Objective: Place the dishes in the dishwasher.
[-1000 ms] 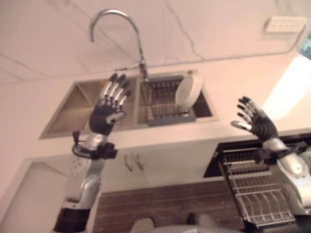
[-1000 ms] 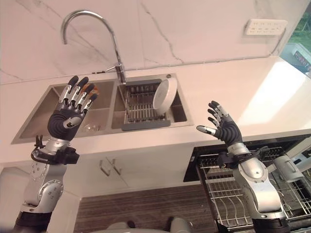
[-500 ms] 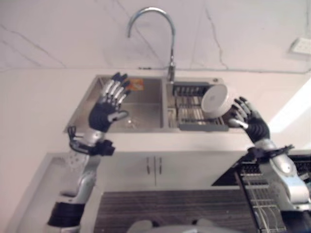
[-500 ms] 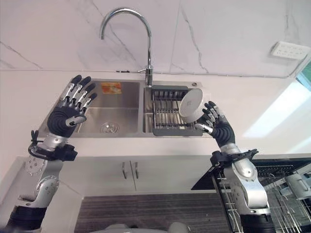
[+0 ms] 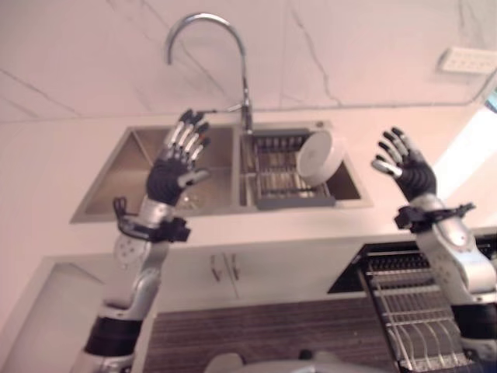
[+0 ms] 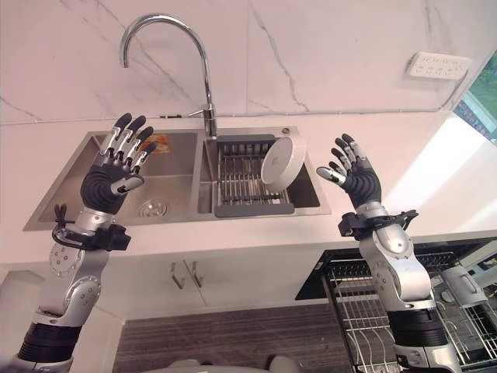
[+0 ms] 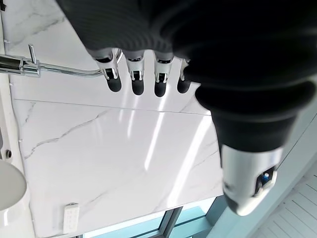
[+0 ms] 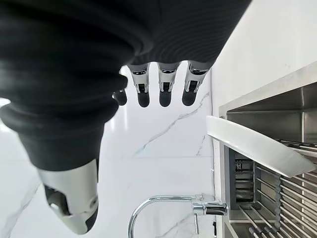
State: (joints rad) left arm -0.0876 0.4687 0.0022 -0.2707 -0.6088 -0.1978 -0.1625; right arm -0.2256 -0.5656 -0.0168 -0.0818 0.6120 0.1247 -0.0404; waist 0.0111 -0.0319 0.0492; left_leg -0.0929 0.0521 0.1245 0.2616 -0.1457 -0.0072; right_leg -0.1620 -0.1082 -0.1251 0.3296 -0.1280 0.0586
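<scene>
Just to the left of the right hand, whose fingers are spread and hold nothing, a white plate stands on edge in the dish rack in the sink's right basin, leaning with its face tilted away from that hand. The left hand, fingers also spread and empty, hangs over the other basin, farther from the plate, so the right hand looks the natural one to take the rim.
</scene>
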